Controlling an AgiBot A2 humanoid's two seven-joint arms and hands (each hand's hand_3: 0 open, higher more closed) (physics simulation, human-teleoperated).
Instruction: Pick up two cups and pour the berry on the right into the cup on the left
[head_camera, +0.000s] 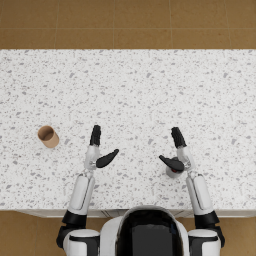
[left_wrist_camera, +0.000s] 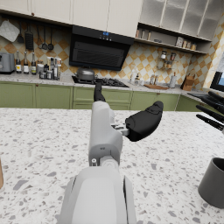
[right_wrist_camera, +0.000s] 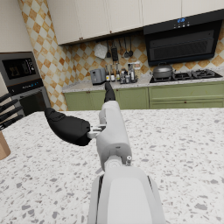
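Your left hand (head_camera: 98, 150) is spread and holds nothing, and the small tan open-topped cup (head_camera: 48, 136) stands well out to its left on the speckled white stone counter (head_camera: 150, 85). Your right hand (head_camera: 176, 152), also spread and empty, has its thumb over the dark grey cup (head_camera: 172, 173), which holds the berry, so it is the nearer reach.

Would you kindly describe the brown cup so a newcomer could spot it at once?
Start from the white speckled counter in the head view and look to its left side. There, away from the left hand, stands the brown cup, alone and untouched. Its tan colour sets it apart from the dark cup under the right hand.
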